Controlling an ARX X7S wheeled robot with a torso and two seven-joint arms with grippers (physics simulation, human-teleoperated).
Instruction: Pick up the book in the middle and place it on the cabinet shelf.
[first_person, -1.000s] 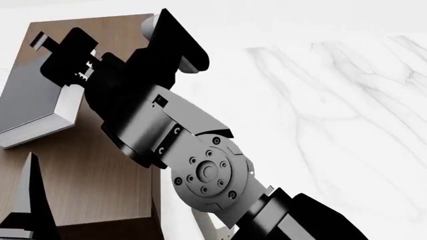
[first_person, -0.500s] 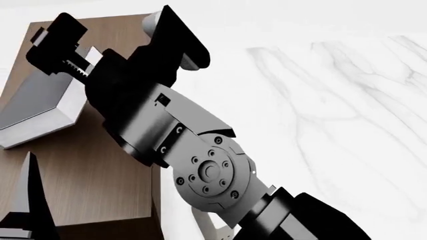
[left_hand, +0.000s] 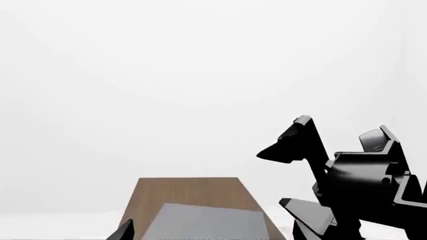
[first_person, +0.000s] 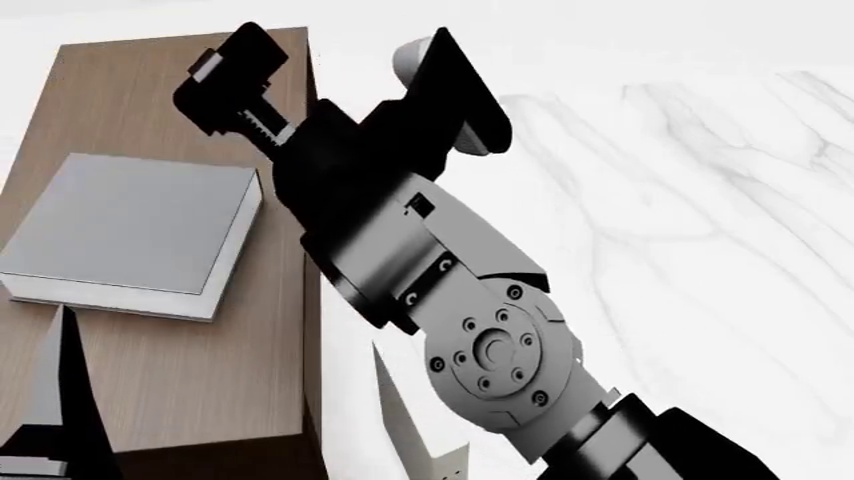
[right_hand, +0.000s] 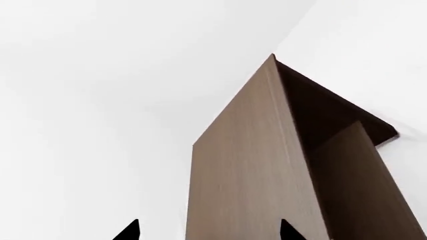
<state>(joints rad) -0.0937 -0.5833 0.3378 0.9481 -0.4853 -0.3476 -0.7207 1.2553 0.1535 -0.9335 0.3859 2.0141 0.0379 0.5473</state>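
Observation:
The book in the middle (first_person: 127, 225), light-grey with white page edges, lies flat on the cabinet shelf (first_person: 174, 370). My right gripper (first_person: 260, 105) hovers over the shelf's far right corner, a short way from the book. It is open, and in the right wrist view its fingertips stand wide apart around nothing (right_hand: 207, 231), with the cabinet (right_hand: 240, 165) beyond them. My left gripper (left_hand: 210, 235) is open too and faces the book (left_hand: 207, 222) and the shelf (left_hand: 187, 190). One of its fingers (first_person: 56, 390) shows at the near left edge.
The cabinet's dark side (first_person: 312, 400) drops away along its right edge. Right of it spreads a white, grey-veined marble surface (first_person: 694, 200). My right arm's wrist and forearm (first_person: 494, 350) cross the middle of the head view. A pale pointed shape (first_person: 400, 420) shows low beside the cabinet.
The book, held tilted in my right gripper, now lies flat on the cabinet shelf. The right gripper has let go of it and moved off to the right.

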